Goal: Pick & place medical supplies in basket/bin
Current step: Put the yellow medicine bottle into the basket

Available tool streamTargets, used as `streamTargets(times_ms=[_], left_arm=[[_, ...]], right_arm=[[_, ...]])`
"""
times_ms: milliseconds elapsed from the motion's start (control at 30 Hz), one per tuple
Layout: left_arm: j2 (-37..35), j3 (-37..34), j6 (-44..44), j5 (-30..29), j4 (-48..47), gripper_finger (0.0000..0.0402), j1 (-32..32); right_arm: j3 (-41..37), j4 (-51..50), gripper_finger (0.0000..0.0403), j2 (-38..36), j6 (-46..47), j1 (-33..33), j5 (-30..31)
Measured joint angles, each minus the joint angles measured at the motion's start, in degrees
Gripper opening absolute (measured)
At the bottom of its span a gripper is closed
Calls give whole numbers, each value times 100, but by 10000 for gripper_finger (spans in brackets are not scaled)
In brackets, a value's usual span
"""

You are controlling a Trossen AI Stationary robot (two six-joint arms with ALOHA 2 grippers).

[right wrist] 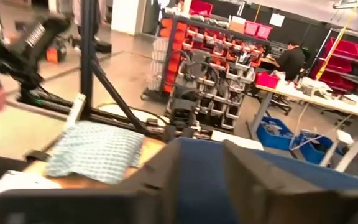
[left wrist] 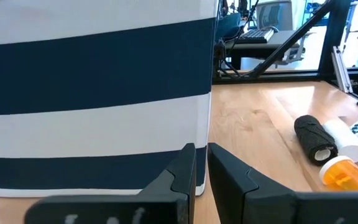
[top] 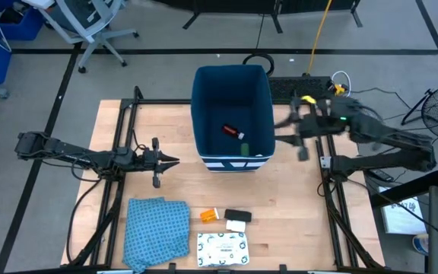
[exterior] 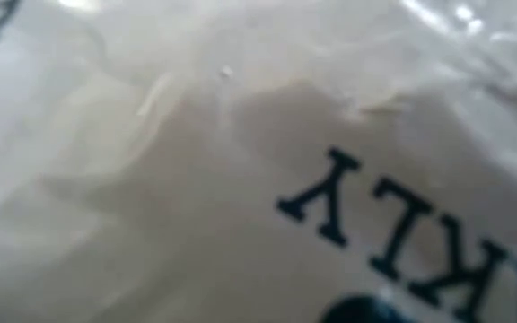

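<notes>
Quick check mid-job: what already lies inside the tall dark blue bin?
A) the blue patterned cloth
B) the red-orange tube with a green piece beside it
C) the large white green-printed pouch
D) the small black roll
B: the high view shows the red-orange tube and a green piece on the floor of the tall dark blue bin, while pouch, cloth and roll lie on the table.

The bin (top: 232,114) stands at the table's (top: 303,205) far middle, a tube (top: 233,131) inside. Along the near edge: cloth (top: 157,228) leftmost, then orange pill bottle, pouch (top: 223,248) (nearest the edge).
</notes>
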Motion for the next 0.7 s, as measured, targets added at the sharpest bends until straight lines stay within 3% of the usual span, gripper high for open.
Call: streamTargets(times_ms=[67,133,367,567,700], left_arm=[[1,0,-27,-1,0,47,0],[1,0,-33,-1,0,47,0],[1,0,-50,-1,-2,47,0],[0,0,-35,-3,-31,47,0],[2,0,-16,-3,-42,47,0]], right_arm=[[-225,-170,38,-406,143,71,3],[-590,-231,11,-812,241,170,11],[-2335,-85,2,-2365,284,426,302],[-3822,667,1,-3571,656,574,-751],[-4697,1261,0,-4132,792,621,-728]])
